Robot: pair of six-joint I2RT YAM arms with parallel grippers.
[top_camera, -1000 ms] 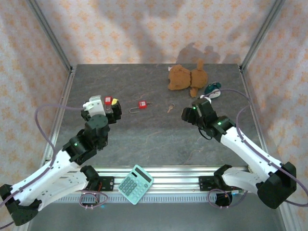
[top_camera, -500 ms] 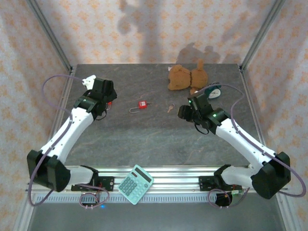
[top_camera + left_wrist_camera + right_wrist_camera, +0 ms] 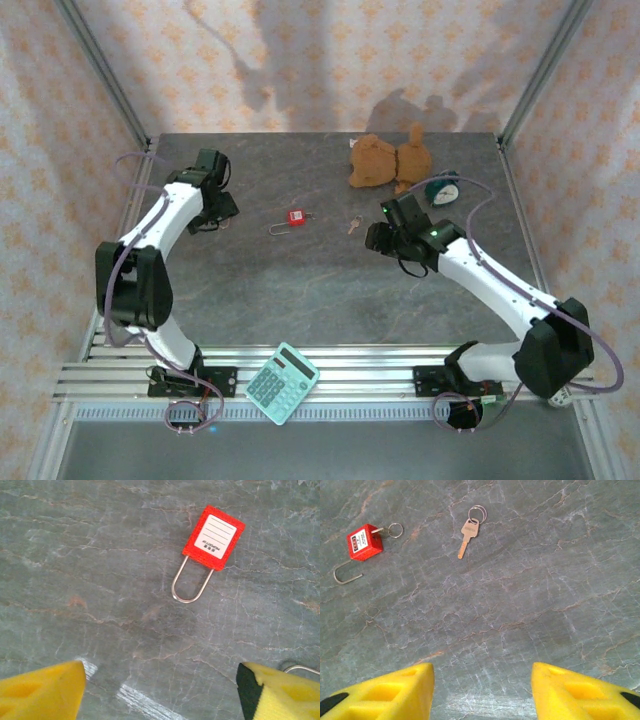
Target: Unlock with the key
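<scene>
grey marbled stone covers the table (image 3: 330, 290), and the red padlock (image 3: 296, 217) lies flat on it near the middle, its steel shackle pointing toward the left arm. the key (image 3: 353, 225) lies just to the right of the padlock, apart from it, with its ring at the far end.

the left gripper (image 3: 220, 207) hangs over the table to the left of the padlock. in the left wrist view its yellow foam pads (image 3: 42, 690) stand far apart at the lower corners with only bare stone between them; it holds nothing, and a second red padlock (image 3: 215, 537) lies ahead, label side up.

the right gripper (image 3: 382, 238) hangs just to the right of the key. in the right wrist view its jaws stand wide and hold nothing; the key (image 3: 468, 532) and the padlock (image 3: 365, 542) both lie ahead of it, untouched.

a brown plush toy (image 3: 385, 160) and a small teal clock (image 3: 441, 189) sit toward the far right. a teal calculator (image 3: 282, 382) rests on the rail between the arm bases.
</scene>
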